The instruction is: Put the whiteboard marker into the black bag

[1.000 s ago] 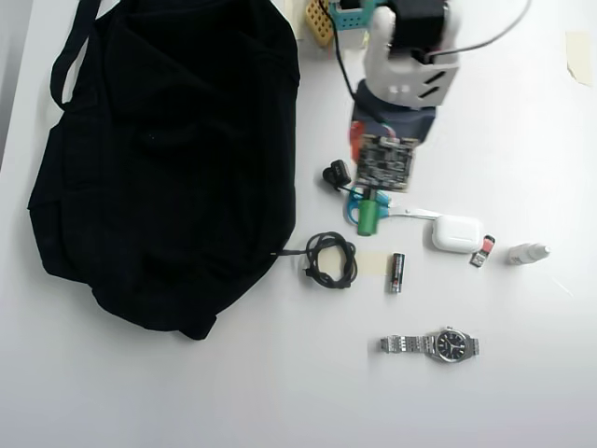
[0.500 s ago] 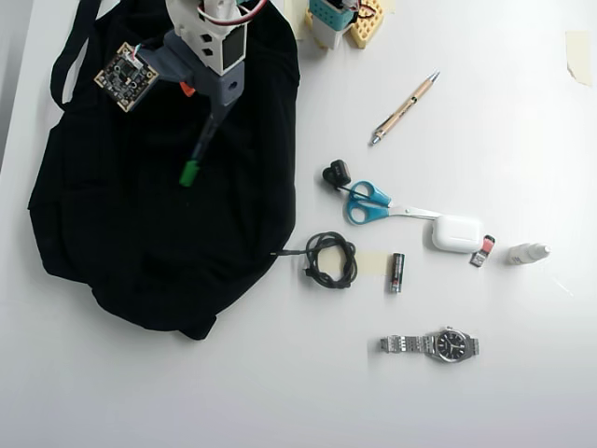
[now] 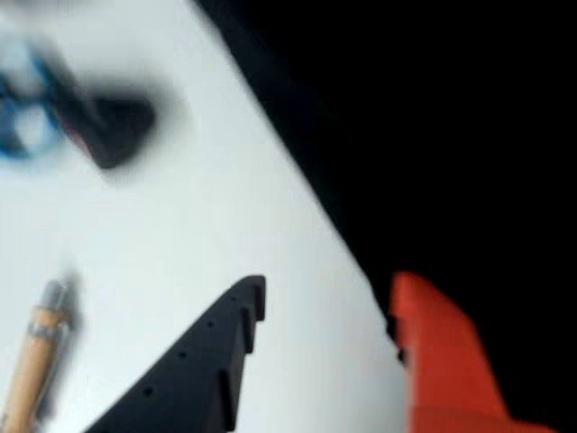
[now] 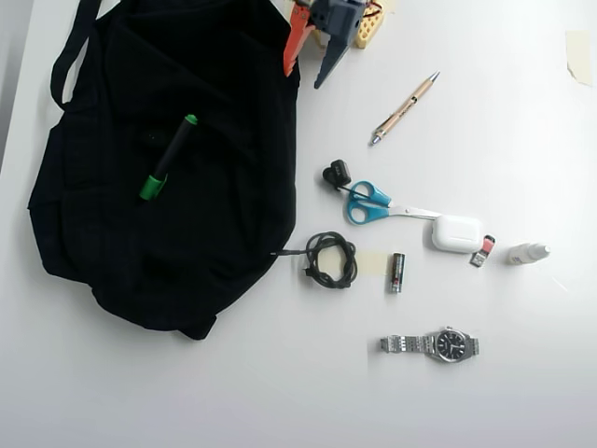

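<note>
In the overhead view, the large floppy black fabric bag (image 4: 215,215) lies at left, and the thick black whiteboard marker (image 4: 169,158) with its green cap rests on top of it. Right of that, over the bag's upper edge, the orange-and-black gripper (image 4: 308,73) hangs empty, jaws apart. Further right lies a slim tan-and-silver pen (image 4: 404,108).
</note>
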Robot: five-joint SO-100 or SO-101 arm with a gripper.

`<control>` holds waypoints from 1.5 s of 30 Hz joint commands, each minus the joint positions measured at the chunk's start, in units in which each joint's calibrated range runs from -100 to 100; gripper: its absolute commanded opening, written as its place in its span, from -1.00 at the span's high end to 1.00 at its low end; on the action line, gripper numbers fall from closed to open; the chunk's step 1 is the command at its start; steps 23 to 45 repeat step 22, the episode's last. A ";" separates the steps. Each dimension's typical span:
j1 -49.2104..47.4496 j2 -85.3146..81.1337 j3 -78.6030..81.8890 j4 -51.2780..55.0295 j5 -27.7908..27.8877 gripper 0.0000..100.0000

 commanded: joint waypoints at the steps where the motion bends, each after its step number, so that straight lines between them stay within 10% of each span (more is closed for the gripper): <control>1: -0.48 -1.42 11.05 -6.08 -0.09 0.81; 45: -3.77 -1.34 17.88 -8.58 0.54 0.96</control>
